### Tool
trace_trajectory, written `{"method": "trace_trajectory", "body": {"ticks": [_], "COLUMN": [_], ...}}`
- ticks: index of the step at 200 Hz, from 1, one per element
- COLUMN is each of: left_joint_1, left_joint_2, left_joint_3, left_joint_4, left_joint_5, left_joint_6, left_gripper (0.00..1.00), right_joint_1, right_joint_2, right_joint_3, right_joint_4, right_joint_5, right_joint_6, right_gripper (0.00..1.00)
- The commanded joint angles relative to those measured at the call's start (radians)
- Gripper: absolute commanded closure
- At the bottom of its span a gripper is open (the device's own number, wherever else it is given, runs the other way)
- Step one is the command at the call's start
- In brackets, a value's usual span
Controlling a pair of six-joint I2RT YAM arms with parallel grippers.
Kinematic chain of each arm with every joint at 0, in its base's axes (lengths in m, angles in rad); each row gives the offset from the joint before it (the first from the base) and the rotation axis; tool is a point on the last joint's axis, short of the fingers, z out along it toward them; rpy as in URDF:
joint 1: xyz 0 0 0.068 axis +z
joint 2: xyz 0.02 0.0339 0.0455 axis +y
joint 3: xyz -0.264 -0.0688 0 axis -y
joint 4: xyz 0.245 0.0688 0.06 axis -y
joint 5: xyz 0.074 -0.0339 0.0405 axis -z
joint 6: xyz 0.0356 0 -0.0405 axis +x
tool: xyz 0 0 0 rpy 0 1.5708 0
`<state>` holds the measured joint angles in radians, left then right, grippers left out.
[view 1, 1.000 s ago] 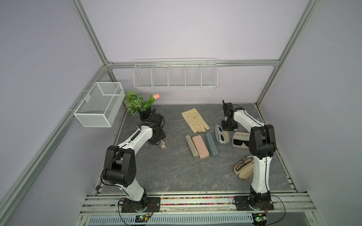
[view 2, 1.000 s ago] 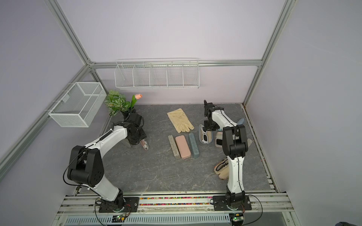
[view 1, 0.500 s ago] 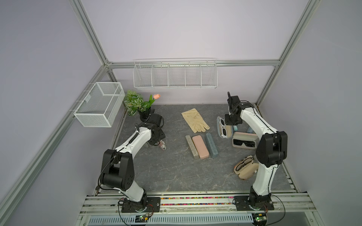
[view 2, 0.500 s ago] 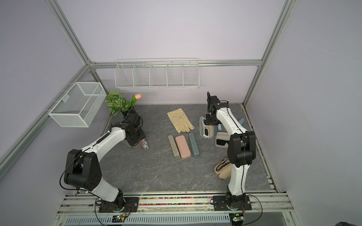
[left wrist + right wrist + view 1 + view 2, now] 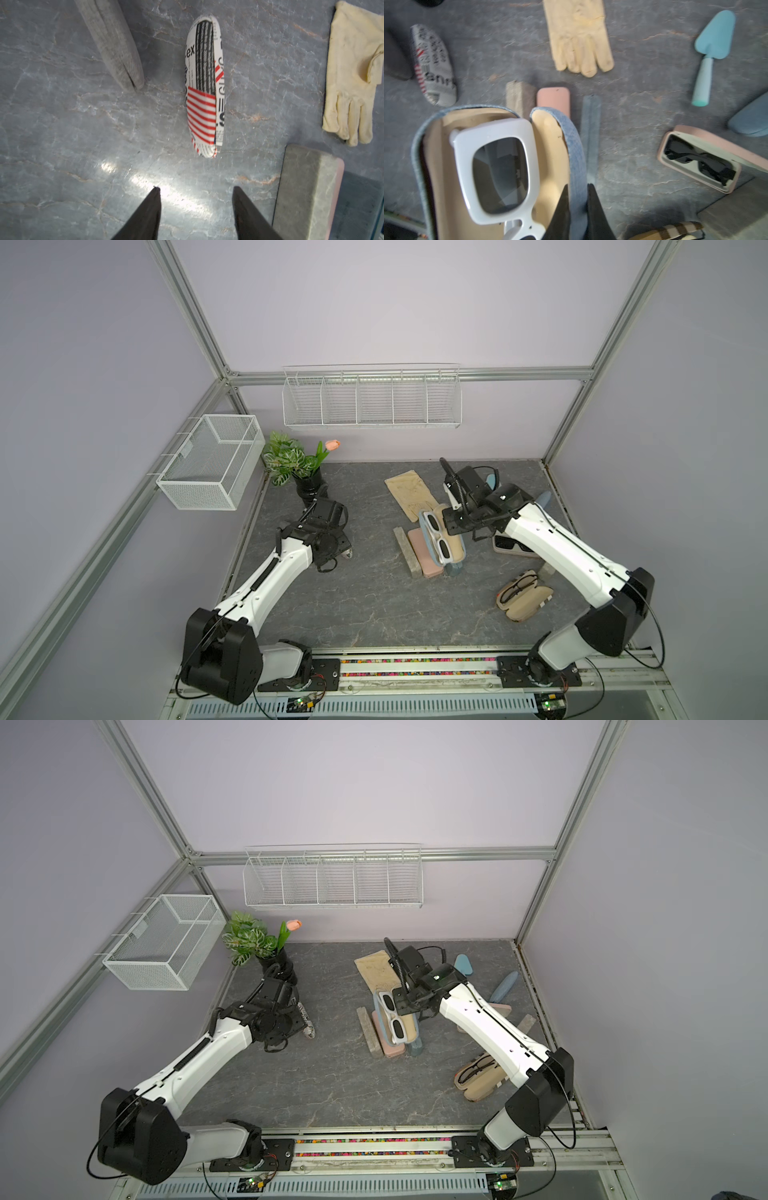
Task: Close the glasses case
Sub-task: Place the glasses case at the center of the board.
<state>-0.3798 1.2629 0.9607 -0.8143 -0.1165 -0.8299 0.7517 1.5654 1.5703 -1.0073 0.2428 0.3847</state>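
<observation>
A: Is the denim glasses case (image 5: 572,135) shut yet?

B: No. It gapes, white sunglasses (image 5: 496,166) inside, held above the surface (image 5: 633,135) by the right pincer (image 5: 577,187), clamped on its rim. The left pincer (image 5: 195,187) stands parted, empty, well apart.

- Cream glove (image 5: 578,39), flat, fingers toward a row of closed cases.
- Row side by side: grey-brown case (image 5: 520,95), pink closed case (image 5: 553,97), slim blue-grey case (image 5: 590,128).
- Newspaper-print case (image 5: 204,83), closed, apart from the row.
- Light-blue trowel (image 5: 710,47) near the back.
- Pink open case (image 5: 708,138), black sunglasses (image 5: 695,158) inside.
- Tan open case (image 5: 530,605), dark-framed glasses (image 5: 515,589) inside.
- Potted plant (image 5: 291,460) in back corner.
- Wire basket (image 5: 212,462) on side wall, wire shelf (image 5: 372,400) on back wall.
</observation>
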Motion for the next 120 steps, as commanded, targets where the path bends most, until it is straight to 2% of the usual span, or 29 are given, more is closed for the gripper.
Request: {"method": "trace_trajectory", "body": {"ticks": [1, 23, 52, 120], "left_joint_1": [-0.008, -0.012, -0.014, -0.016], "left_joint_2": [-0.073, -0.148, -0.221, -0.278], "left_joint_3": [-0.070, -0.146, -0.241, -0.375], "left_joint_4": [-0.050, -0.063, -0.045, -0.003], "left_joint_5": [-0.023, -0.016, 0.014, 0.056], "left_joint_6": [-0.055, -0.070, -0.087, -0.123], "left_gripper": [0.44, 0.44, 0.43, 0.43], "right_joint_1": [0.110, 0.217, 0.293, 0.358], "right_joint_2": [0.020, 0.078, 0.156, 0.345], "right_joint_3": [-0.026, -0.034, -0.054, -0.035], "right_joint_4": [-0.002, 0.021, 0.099, 0.199], "right_joint_5": [0.027, 0.029, 0.011, -0.016], "right_joint_6": [0.125, 0.181, 0.239, 0.295], "right_gripper": [0.93, 0.93, 0.93, 0.93]}}
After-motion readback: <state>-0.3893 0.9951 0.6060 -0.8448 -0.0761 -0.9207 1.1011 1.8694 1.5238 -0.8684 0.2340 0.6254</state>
